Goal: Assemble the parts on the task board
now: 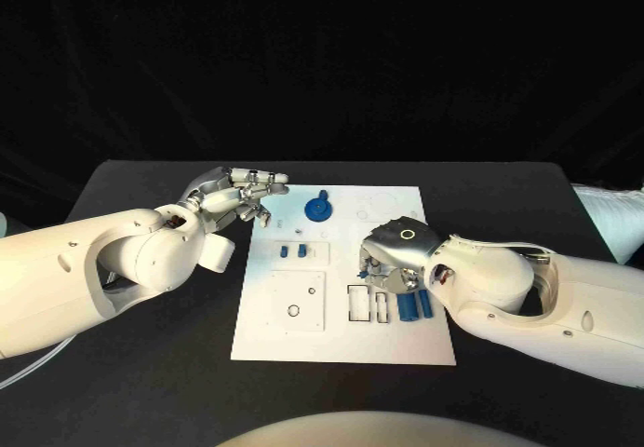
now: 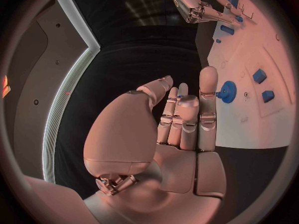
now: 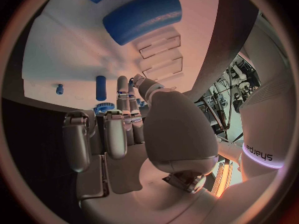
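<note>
Table: a black table [image 1: 148,372] is being seen from above, its far edge lying against darkness; its surface is being lit evenly
Backdrop: a black curtain [image 1: 322,74] is being hung behind the table; folds are being faintly shown
Light: a pale strip [image 2: 65,102] is being seen glowing in the left wrist view

The right hand [image 1: 398,250] hides part of the task board [image 1: 342,321].
</note>
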